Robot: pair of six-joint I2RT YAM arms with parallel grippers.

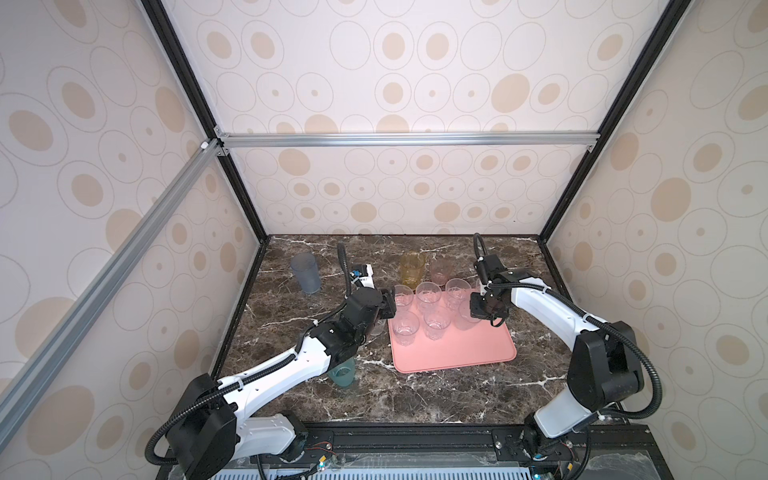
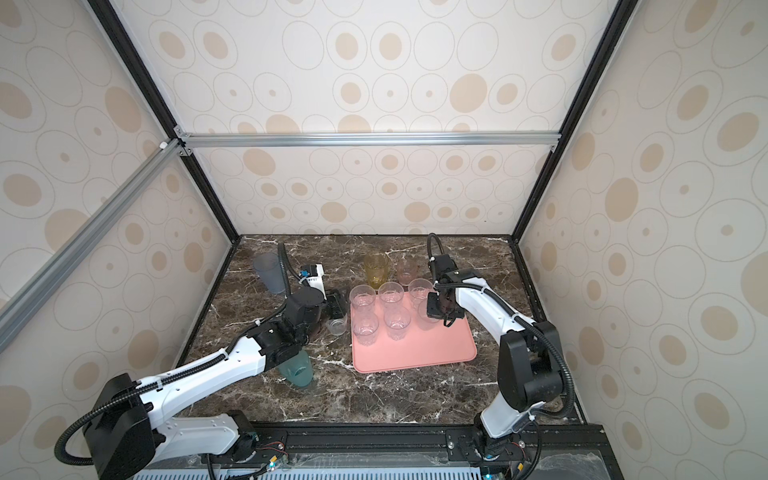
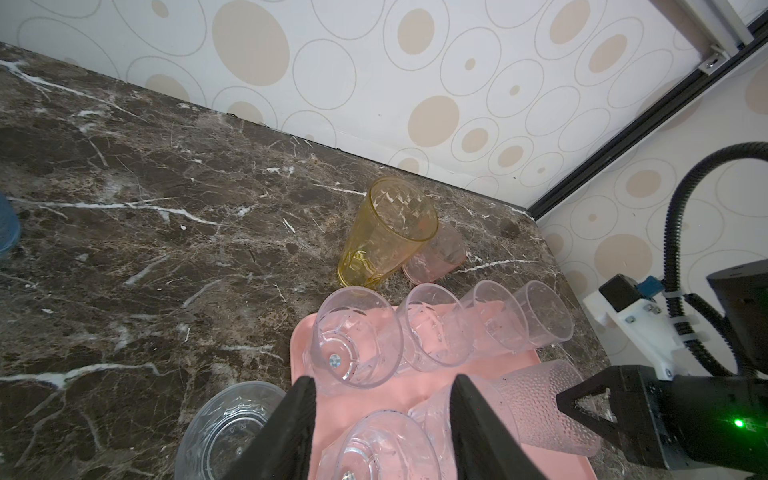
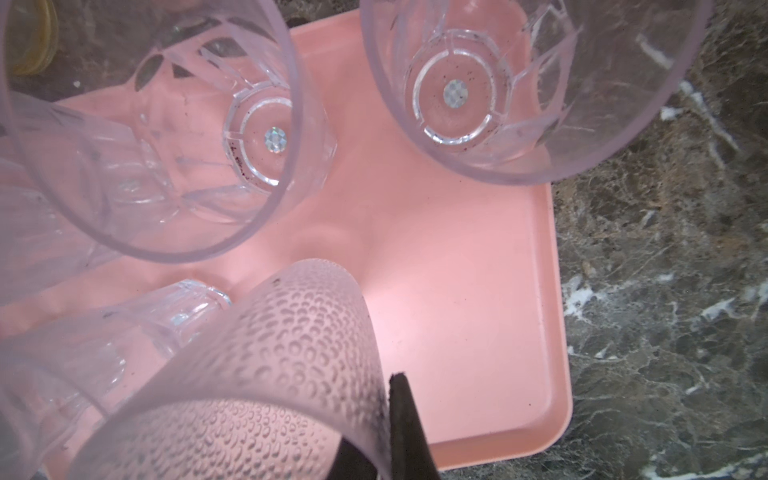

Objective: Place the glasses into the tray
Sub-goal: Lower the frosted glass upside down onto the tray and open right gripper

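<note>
Glasses crowd the far half of the tray [image 1: 465, 349], which lies on a dark marble tabletop [image 1: 415, 395]. At least five clear glasses [image 1: 428, 293] stand upright on it in two rows. A frosted glass [image 4: 282, 353] is at the right end of the nearer row. The right end effector [image 1: 483, 311] is clamped on its wall near the rim, one finger outside and one inside. Whether its base rests on the tray or hangs just above cannot be told. The left end effector [image 3: 384, 380] is at the tray's left edge with its fingers apart. One of the clear glasses shows between them, and no contact is visible.

By this, the task looks a little past halfway. Five glasses are off the tray:
- an amber glass [image 1: 412, 268] and a pink glass [image 1: 441, 270], close together just beyond its far edge
- a blue-grey glass [image 1: 305, 274], well off to its far left
- a small clear glass [image 2: 336, 326], just beside its left edge
- a teal glass [image 1: 343, 374], off its near-left corner

The tray's near half is bare, so there is room. Two things stand in the way — the left arm [image 1: 291, 365] lies over the small clear glass and the teal glass, and the amber and pink pair sit right behind the back row, where a reach could knock placed glasses.
</note>
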